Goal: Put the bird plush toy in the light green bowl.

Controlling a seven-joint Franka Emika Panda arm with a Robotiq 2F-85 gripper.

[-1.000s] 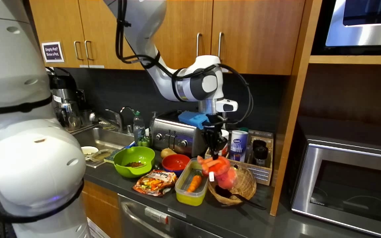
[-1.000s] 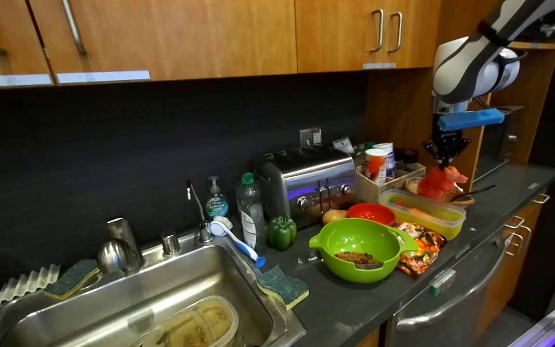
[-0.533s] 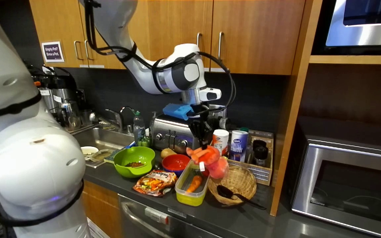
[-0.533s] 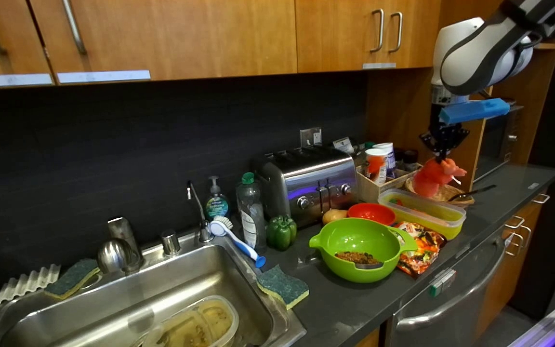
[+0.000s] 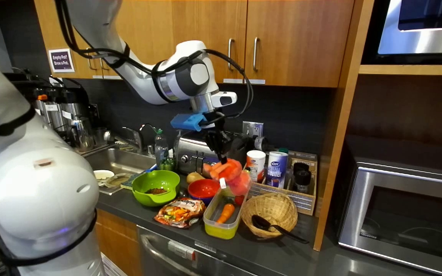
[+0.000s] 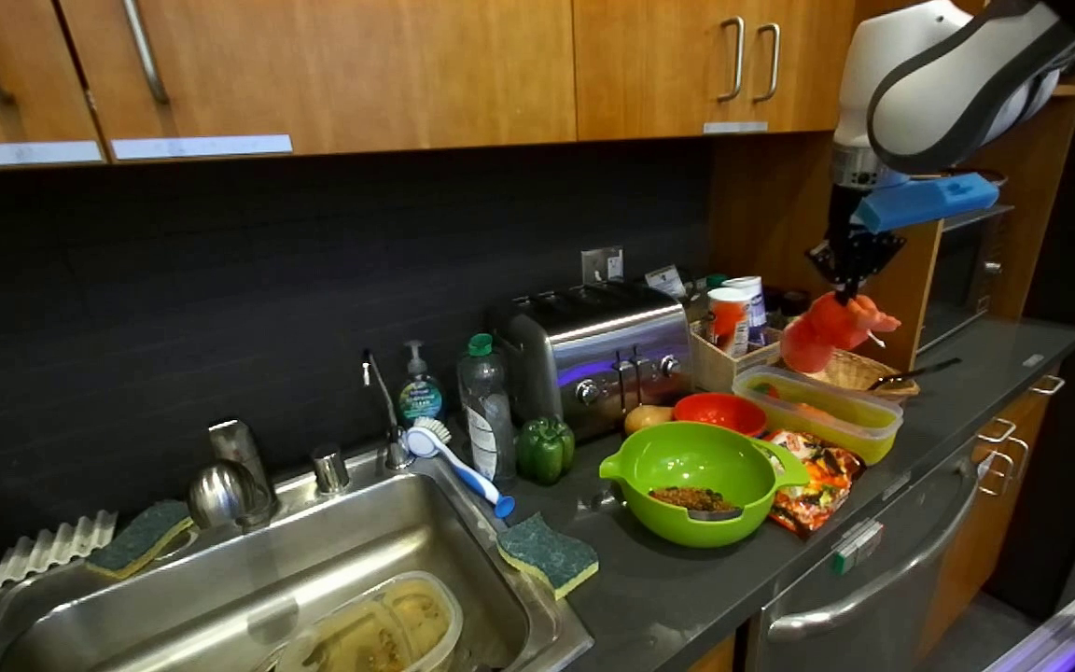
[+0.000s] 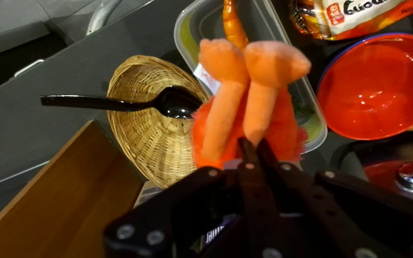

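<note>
The bird plush toy [image 5: 240,183] is red with orange legs and a white tag. My gripper [image 5: 223,160] is shut on it, pinching near an orange leg, as the wrist view shows at the gripper [image 7: 253,143] and the toy [image 7: 281,123]. The toy hangs above the back of the yellow-green container. It also hangs from the gripper in an exterior view [image 6: 810,338]. The light green bowl [image 5: 163,178] stands on the counter nearer the sink, apart from the toy. It holds brown bits, also seen in an exterior view [image 6: 701,457]. It is outside the wrist view.
The yellow-green container [image 5: 221,232] with a carrot, the red bowl [image 5: 204,188] and a noodle packet [image 5: 180,212] stand between toy and green bowl. The toaster [image 6: 593,355] is behind. A woven basket [image 5: 282,209] with a black spoon lies beside the container.
The gripper has carried the toy up and away from over the woven basket, toward the green bowl's side, to above the yellow-green container. The bowls and other things have stayed put.
</note>
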